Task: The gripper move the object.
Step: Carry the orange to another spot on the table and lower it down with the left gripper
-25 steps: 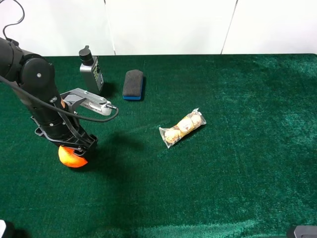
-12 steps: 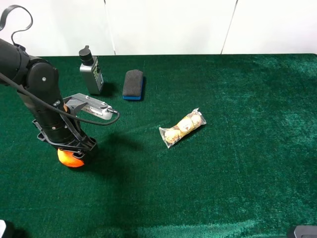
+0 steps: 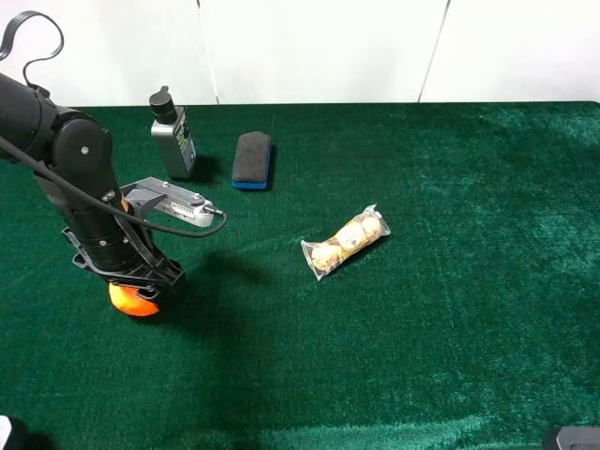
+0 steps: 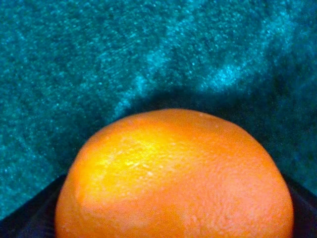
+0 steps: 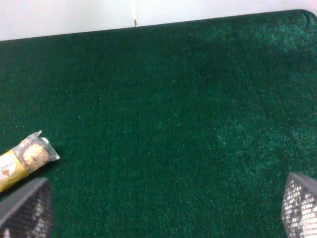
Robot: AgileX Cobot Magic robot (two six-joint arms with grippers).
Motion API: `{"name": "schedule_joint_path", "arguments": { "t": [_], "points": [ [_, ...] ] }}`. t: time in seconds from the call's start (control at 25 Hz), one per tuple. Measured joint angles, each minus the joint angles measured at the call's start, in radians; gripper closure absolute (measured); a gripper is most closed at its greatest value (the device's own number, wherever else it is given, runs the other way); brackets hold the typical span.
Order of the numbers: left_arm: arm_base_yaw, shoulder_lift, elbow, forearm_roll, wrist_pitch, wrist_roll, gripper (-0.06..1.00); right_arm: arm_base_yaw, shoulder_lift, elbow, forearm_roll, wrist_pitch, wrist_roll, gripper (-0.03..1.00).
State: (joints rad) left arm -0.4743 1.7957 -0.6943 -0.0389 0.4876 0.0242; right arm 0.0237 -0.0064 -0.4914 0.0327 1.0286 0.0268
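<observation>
The orange [image 3: 133, 301] lies on the green cloth at the left, mostly hidden under my left gripper [image 3: 141, 281], which points straight down on it. In the left wrist view the orange [image 4: 173, 173] fills the lower frame, with a dark finger [image 4: 25, 223] tight against each side, so the gripper is shut on the orange. My right gripper [image 5: 158, 213] is open and empty over bare cloth, far right of the orange. Only a bit of the right arm [image 3: 572, 439] shows at the bottom right of the high view.
A clear packet of beige balls [image 3: 345, 241] lies mid-table and shows in the right wrist view [image 5: 25, 158]. A grey bottle [image 3: 173, 136] and a black-and-blue eraser [image 3: 251, 159] stand at the back left. A white wall runs behind the table.
My left arm dropped slightly and shifted a little right over the orange between one second ago and half a second ago. It has held still since.
</observation>
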Motion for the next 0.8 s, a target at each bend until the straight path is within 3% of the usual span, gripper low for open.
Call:
{"name": "schedule_joint_path", "arguments": {
  "t": [0.4,0.8],
  "points": [
    [0.0,0.0,-0.135,0.0,0.152,0.0,0.19,0.0,0.0,0.0,0.0,0.0,0.0,0.28],
    [0.0,0.001,-0.363,-0.004,0.431,0.0,0.19,0.0,0.0,0.0,0.0,0.0,0.0,0.28]
  ]
}}
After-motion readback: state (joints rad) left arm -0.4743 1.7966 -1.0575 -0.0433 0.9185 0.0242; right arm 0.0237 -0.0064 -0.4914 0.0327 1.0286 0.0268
